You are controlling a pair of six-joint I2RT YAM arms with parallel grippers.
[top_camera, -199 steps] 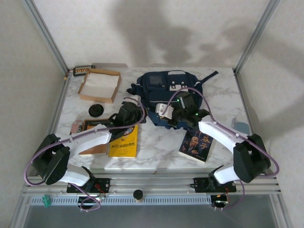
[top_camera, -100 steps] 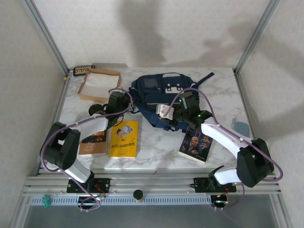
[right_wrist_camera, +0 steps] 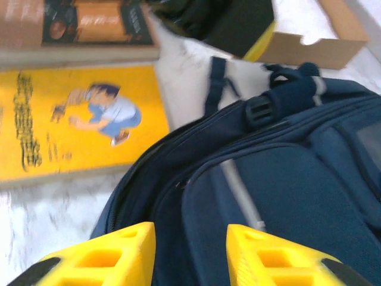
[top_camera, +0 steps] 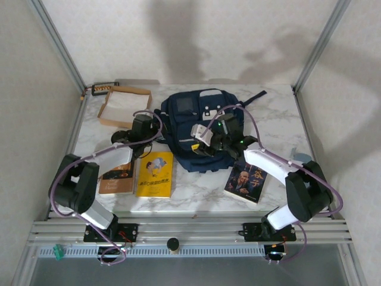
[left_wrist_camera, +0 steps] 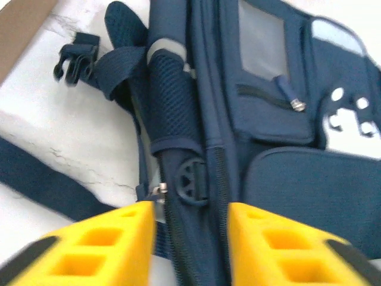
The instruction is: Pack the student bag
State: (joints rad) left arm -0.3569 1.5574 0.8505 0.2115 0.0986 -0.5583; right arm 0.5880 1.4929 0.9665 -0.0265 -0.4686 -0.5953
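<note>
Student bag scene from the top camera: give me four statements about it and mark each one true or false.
1. The yellow book lies on the table beside the student bag. True.
2. The cardboard box sits at the table's far right corner. False: far left corner.
3. The left gripper and the right gripper both have jaws apart, clamping nothing. True.
4. The dark book lies on the bag. False: it lies on the table.

Box (top_camera: 113,122) left of bag (top_camera: 181,128) — books (top_camera: 155,174) nearer
</note>
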